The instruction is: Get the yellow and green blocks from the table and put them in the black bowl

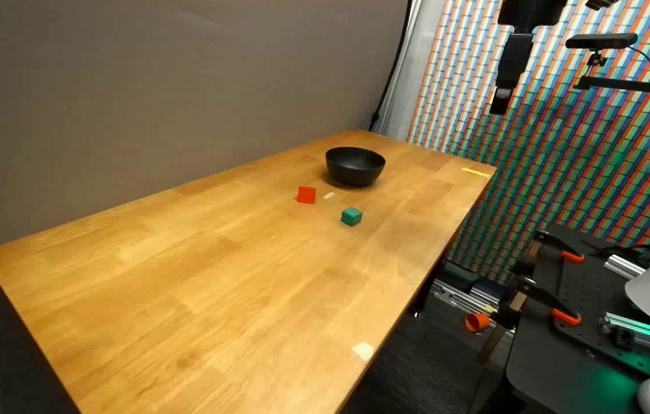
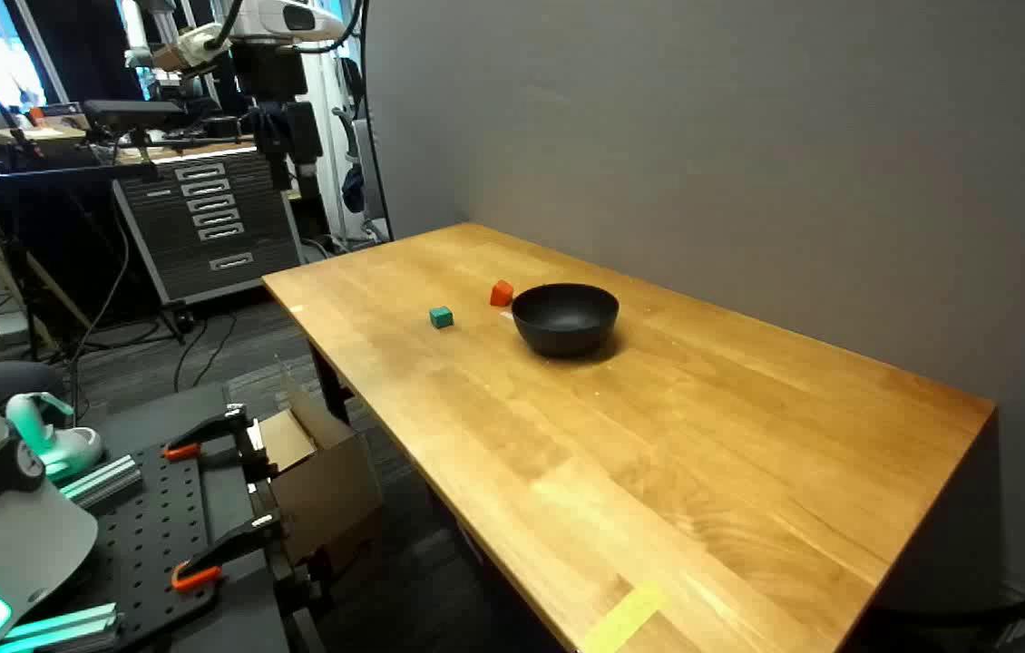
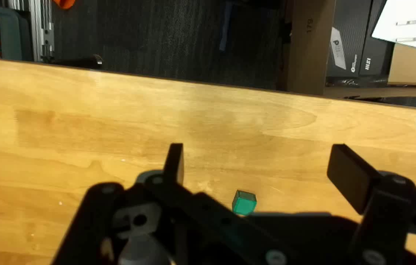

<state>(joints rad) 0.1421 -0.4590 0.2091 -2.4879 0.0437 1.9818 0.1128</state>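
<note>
I have the gripper [image 3: 257, 158] hanging well above the table [image 1: 215, 287], its 2 fingers [image 3: 353, 178] spread wide apart. In my wrist view, the green block [image 3: 244, 205] shows on the table below, within the gap I see between the fingers. In both exterior views, the 2 blocks rest on the table outside the black bowl [image 2: 564, 323]. The red-orange block [image 1: 306, 194] sits near the bowl, apart from it, and closer to the grey wall [image 2: 748, 181] than the green block. A yellow strip [image 1: 476, 172] lies by the table's edge.
</note>
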